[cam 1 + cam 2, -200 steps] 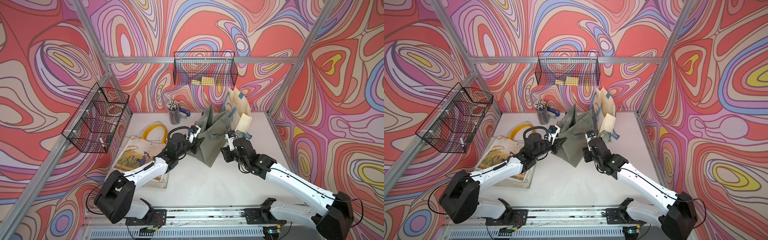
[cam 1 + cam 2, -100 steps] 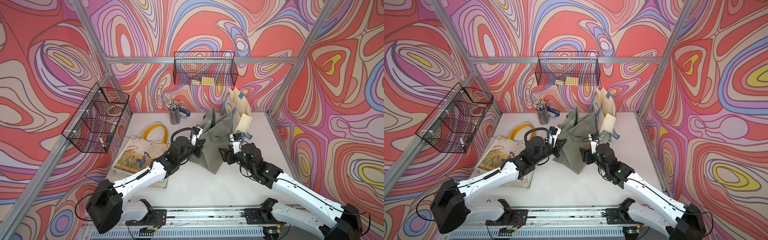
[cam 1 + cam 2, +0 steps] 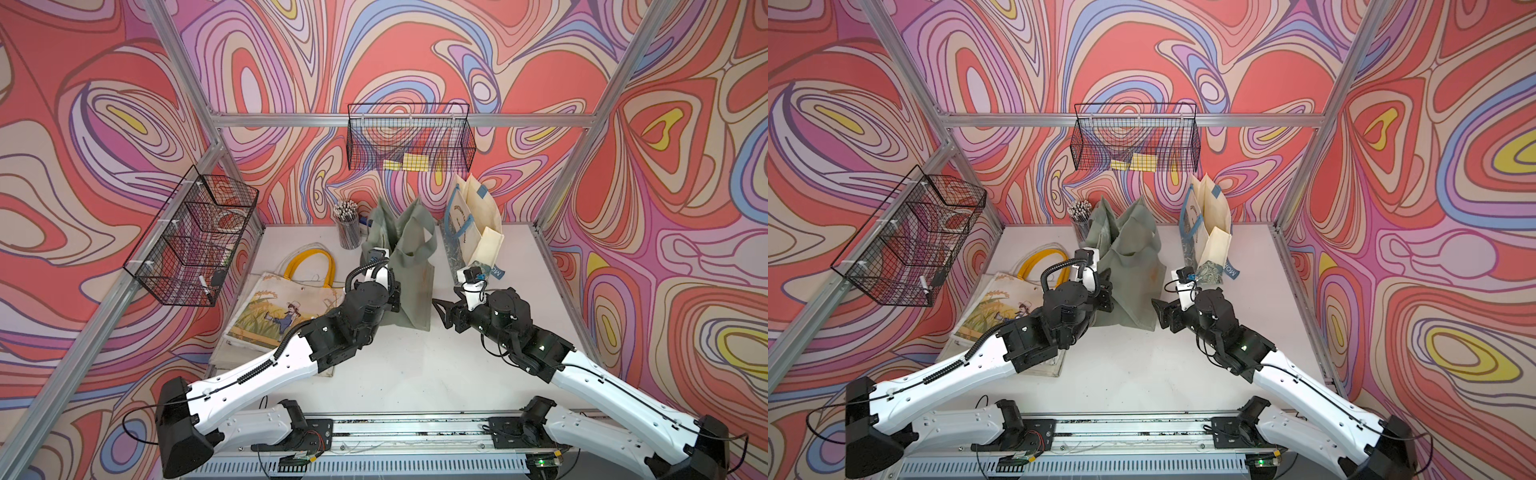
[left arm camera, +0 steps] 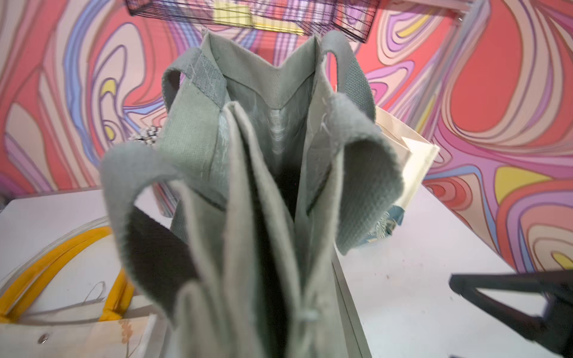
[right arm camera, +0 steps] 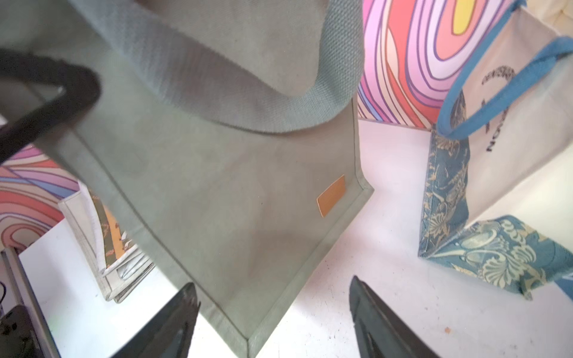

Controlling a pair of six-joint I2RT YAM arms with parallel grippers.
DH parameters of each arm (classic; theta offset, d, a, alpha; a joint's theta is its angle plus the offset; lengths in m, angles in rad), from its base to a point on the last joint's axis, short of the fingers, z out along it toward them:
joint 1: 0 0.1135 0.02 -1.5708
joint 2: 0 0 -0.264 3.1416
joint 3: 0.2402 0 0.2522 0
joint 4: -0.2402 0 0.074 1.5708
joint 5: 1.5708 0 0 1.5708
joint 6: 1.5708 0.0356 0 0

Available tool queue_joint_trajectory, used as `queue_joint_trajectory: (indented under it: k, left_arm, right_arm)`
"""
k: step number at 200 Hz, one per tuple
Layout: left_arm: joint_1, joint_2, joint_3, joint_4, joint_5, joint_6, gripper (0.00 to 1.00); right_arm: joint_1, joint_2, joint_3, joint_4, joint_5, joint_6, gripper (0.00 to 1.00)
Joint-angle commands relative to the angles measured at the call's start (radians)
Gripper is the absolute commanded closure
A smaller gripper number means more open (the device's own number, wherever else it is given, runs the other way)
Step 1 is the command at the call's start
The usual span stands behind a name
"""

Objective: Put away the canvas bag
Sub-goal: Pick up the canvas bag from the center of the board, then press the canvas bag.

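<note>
Bag: grey-green canvas bag (image 3: 409,266) with wide woven handles and a small tan patch, upright at mid-table, mouth up; on the white table (image 3: 415,374) or just off it, cannot tell.
Hold: left gripper (image 3: 1108,291) clamped tight on the bag's side fold, fingertips buried in cloth.
Other tool: right gripper (image 3: 439,312) spread wide, empty, just beside the bag's lower corner, apart from it.
Step (judged): one-sided hold, second grip not yet taken; destination unclear, perhaps a wire basket.
Risk, sag: soft cloth pinched on one side only, likely to fold or swing if lifted so.
Risk, miss: thin hem at the corner, easy to slide out of a wide pinch closed off-centre.
Risk, snag: loose handles drooping outward, apt to catch a finger or a neighbour.
Left arm: stretched forward and inward, wrist bent toward the bag.
Right arm: stretched in from the opposite side, wrist low, jaws pointed at the bag.
Neighbours: flat illustrated tote with yellow handles (image 3: 286,311) under the left arm; standing cream tote with blue handles (image 3: 473,237) near the bag's far side; cup of pencils (image 3: 348,226) behind.
Baskets: black wire basket (image 3: 409,141) on the back wall; a second black wire basket (image 3: 195,241) on the side wall.
</note>
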Motion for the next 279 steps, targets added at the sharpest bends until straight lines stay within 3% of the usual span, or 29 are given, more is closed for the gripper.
queue_joint_trajectory:
  k: [1, 46, 103, 157, 180, 213, 237, 279]
  left_arm:
    - [-0.006, 0.018, 0.073, -0.061, -0.146, -0.116, 1.00]
    - [-0.006, 0.082, 0.204, -0.180, -0.242, -0.215, 1.00]
    - [-0.006, 0.097, 0.313, -0.323, -0.244, -0.334, 1.00]
    - [-0.007, 0.115, 0.351, -0.354, -0.208, -0.414, 1.00]
    - [-0.007, 0.129, 0.361, -0.341, -0.225, -0.425, 1.00]
    - [-0.007, 0.157, 0.389, -0.320, -0.244, -0.426, 1.00]
    - [-0.006, 0.179, 0.416, -0.323, -0.244, -0.443, 1.00]
    - [-0.006, 0.200, 0.446, -0.341, -0.239, -0.484, 1.00]
  right_arm:
    - [0.077, 0.000, 0.006, 0.035, 0.064, -0.122, 0.19]
    - [0.225, 0.133, -0.001, 0.246, 0.243, -0.226, 0.18]
    - [0.261, 0.312, -0.062, 0.694, 0.422, -0.311, 0.21]
    - [0.263, 0.465, -0.056, 0.931, 0.381, -0.334, 0.29]
    - [0.262, 0.492, -0.097, 1.093, 0.276, -0.309, 0.35]
    - [0.265, 0.494, -0.098, 1.130, 0.159, -0.269, 0.27]
    - [0.279, 0.512, -0.094, 1.171, 0.141, -0.301, 0.21]
    - [0.314, 0.582, -0.034, 1.168, 0.284, -0.334, 0.17]
